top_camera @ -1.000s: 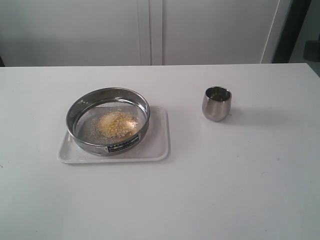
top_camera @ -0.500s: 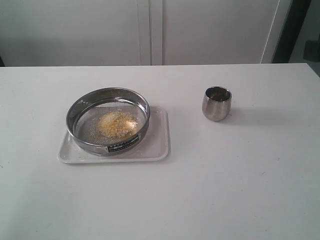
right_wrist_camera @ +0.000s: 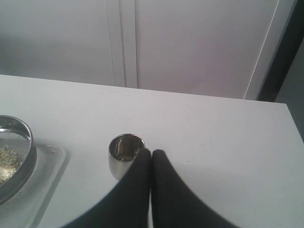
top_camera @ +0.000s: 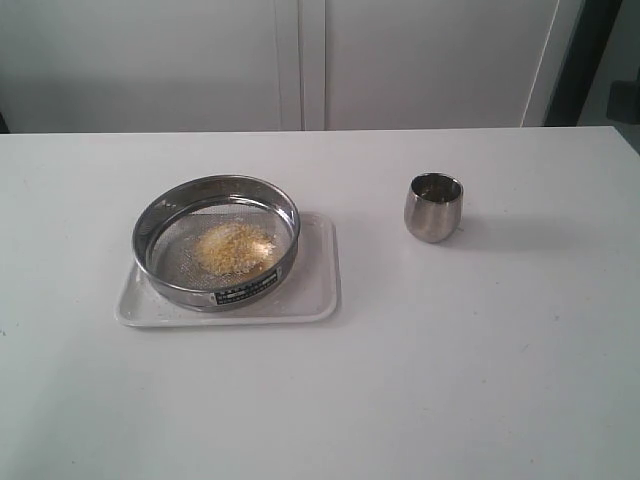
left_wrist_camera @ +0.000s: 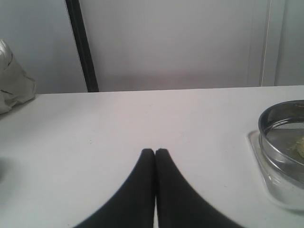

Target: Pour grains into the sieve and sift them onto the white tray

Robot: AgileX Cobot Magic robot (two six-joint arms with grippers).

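Nothing has moved: the sieve (top_camera: 180,290) sits on the white tray (top_camera: 318,280), with grains (top_camera: 234,248) heaped inside. A cup (top_camera: 433,207) stands well apart. The left gripper (left_wrist_camera: 155,152) and right gripper (right_wrist_camera: 151,152) are closed and empty.

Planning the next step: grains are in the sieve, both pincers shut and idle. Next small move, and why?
Probably open the left pincer and ease it toward the sieve rim. The grains sit heaped on the mesh, the sieve rests on the white tray, and nothing grips it, so sifting looks unfinished.
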